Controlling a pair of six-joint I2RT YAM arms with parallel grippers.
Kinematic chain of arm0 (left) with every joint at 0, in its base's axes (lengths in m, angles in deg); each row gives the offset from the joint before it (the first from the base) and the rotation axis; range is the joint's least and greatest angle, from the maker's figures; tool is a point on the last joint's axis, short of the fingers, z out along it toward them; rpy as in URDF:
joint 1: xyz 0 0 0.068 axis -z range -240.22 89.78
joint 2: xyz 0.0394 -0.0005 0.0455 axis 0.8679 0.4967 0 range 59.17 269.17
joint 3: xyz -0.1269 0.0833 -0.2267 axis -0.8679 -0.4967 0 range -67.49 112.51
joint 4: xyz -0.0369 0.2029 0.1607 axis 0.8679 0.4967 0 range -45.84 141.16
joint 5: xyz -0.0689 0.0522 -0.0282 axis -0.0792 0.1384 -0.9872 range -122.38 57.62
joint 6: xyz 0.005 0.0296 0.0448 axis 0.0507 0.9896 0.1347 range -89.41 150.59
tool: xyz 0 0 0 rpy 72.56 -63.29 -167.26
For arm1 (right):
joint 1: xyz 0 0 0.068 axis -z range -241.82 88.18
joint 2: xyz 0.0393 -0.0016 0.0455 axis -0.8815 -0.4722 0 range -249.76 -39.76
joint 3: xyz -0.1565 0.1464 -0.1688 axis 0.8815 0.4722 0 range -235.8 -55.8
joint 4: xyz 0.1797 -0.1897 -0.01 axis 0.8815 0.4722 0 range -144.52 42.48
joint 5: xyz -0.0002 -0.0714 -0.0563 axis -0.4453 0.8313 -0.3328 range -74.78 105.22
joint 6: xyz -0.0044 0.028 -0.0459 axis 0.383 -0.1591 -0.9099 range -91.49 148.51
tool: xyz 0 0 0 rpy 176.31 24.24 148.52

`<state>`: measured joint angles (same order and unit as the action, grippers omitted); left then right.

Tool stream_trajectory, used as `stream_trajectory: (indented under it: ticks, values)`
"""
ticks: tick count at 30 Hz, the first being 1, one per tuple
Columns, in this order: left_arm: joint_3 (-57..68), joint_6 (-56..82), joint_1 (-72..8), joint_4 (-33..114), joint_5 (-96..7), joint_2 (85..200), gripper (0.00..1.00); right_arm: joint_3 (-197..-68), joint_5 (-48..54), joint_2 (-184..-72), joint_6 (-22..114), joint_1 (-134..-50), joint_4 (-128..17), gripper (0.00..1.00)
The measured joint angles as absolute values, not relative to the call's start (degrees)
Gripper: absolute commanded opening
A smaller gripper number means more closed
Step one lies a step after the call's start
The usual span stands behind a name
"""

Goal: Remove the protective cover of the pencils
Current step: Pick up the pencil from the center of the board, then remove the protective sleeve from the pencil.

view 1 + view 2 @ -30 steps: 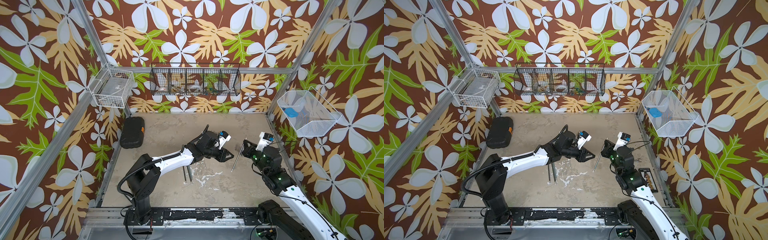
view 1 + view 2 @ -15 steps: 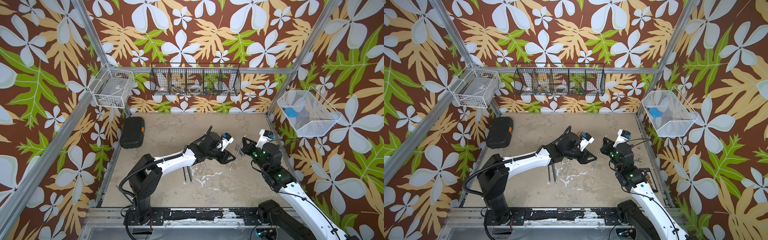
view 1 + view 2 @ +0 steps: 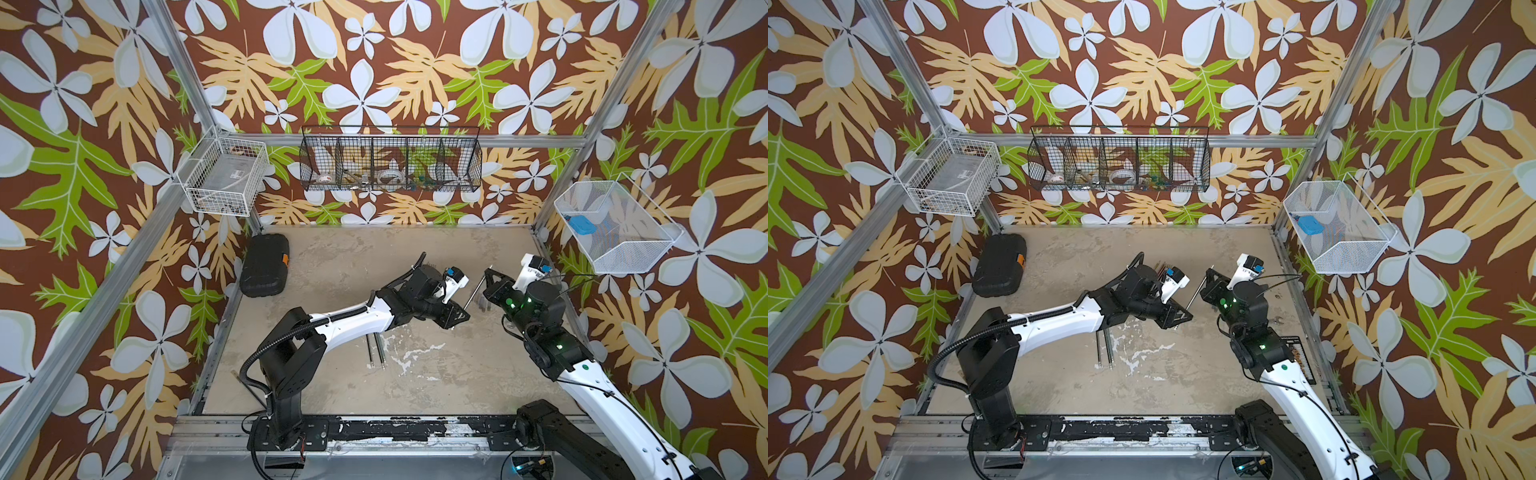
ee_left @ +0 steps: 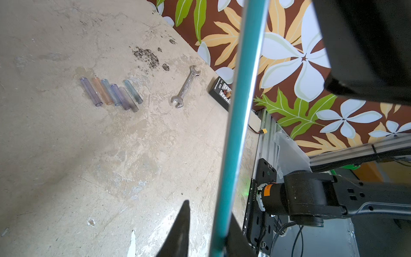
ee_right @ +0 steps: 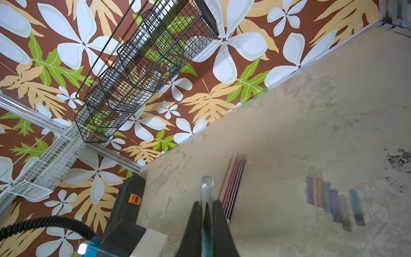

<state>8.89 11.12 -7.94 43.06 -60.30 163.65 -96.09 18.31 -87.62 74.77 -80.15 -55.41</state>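
While right pincer (image 5: 206, 203) clamps clear tubular cap (image 5: 206, 187) | left pincer (image 4: 209, 210): grip unclear

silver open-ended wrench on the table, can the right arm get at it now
Probably not yet: the wrench lies uncovered near that arm, but the right end effector is shut on the clear tubular cover of the teal pencil.

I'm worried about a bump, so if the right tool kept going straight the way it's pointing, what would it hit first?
Probably bare table just beside the row of loose pencils, then the back wall; depth is hard to judge. The right tool is shut on the clear cover.
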Motion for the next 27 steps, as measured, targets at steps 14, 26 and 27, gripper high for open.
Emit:
stream_trajectory:
  ticks: [14,26,27]
  values:
    - [15.2,14.0,-7.9,50.5,-56.4,166.8,0.00,-99.7,15.9,-92.2,69.2,-76.6,-48.2,0.70]
    - [22.1,18.8,-7.8,62.4,-50.6,173.1,0.00,-94.9,-20.0,-94.2,61.1,-60.5,-48.5,0.61]
    - [22.2,18.9,-7.7,62.7,-50.6,173.4,0.00,-94.8,-20.7,-94.5,61.1,-60.5,-48.6,0.59]
